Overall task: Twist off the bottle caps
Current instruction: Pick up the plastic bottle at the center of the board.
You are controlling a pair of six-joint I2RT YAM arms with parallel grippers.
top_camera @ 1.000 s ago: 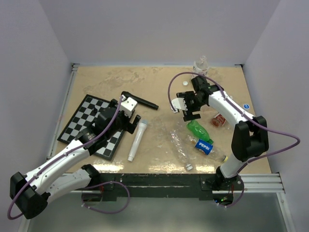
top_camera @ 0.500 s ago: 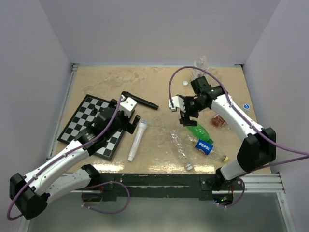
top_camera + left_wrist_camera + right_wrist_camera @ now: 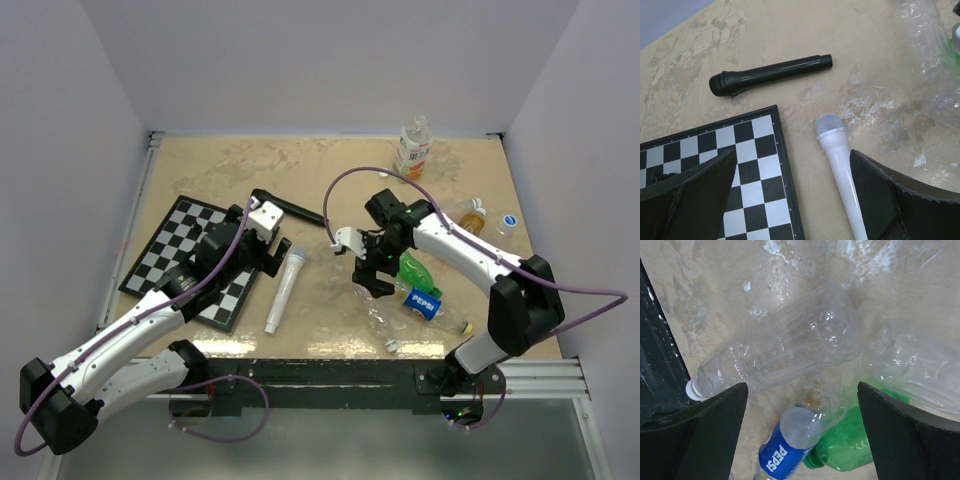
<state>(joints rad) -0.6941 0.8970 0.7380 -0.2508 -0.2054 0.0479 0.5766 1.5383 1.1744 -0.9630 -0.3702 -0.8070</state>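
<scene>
Right fingers (image 3: 912, 440) wide beside white cap (image 3: 692, 389)

The left gripper (image 3: 272, 252) hovers over the chessboard's (image 3: 165, 258) right edge. Well right of the chessboard, the right gripper (image 3: 368, 270) hangs above a clear bottle (image 3: 378, 316) with a white cap (image 3: 392, 346).

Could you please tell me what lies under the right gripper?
A clear bottle lies on its side under the open right gripper, its white cap on. Beside it lie a Pepsi bottle and a green bottle; the fingers cover the table at both sides.
</scene>
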